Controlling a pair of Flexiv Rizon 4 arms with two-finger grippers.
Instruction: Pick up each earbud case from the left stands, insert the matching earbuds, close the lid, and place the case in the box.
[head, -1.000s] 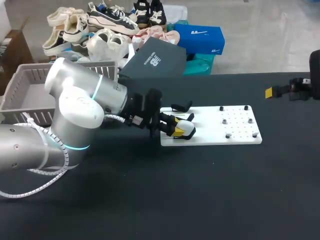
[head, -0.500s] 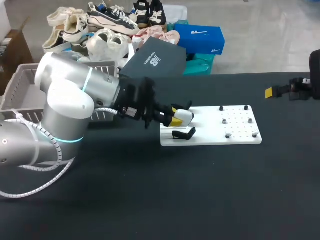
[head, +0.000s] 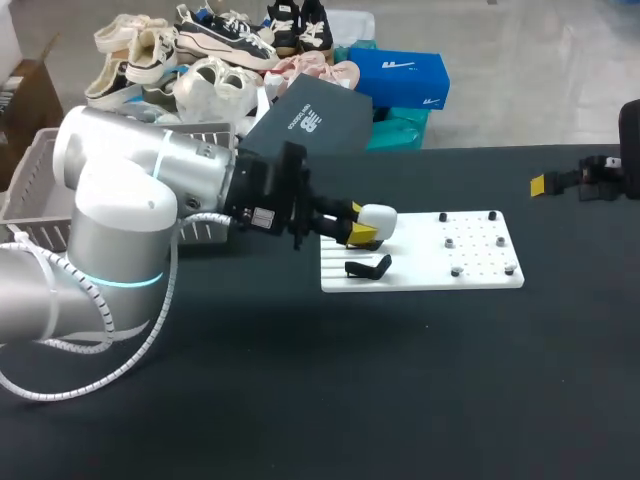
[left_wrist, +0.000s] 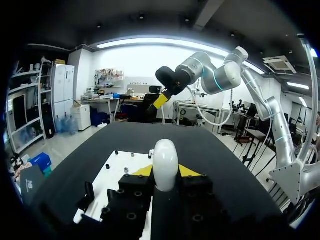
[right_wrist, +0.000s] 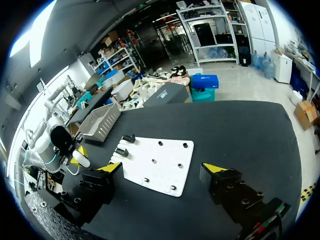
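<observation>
My left gripper (head: 362, 233) is shut on a white earbud case (head: 378, 219), which it holds in the air over the left end of the white stand board (head: 430, 268). In the left wrist view the case (left_wrist: 165, 163) stands upright between the yellow tips of the left gripper (left_wrist: 165, 171). A bare black stand (head: 367, 268) sits on the board just below the case. My right gripper (right_wrist: 162, 170) stands open and holds nothing, far off at the table's right. It faces the board (right_wrist: 156, 161) and two black stands (right_wrist: 125, 145). White earbuds show on the two near pegs at the board's right half.
A grey mesh basket (head: 40, 190) stands at the back left of the table, behind my left arm. The board's right half carries several small black pegs (head: 455, 243). My right arm (head: 600, 178) sits at the far right edge. Black tabletop (head: 400, 380) lies in front.
My left gripper has lifted the white case off the near black stand and carried it up and back over the board. That stand now stands bare. The right arm has not moved.
</observation>
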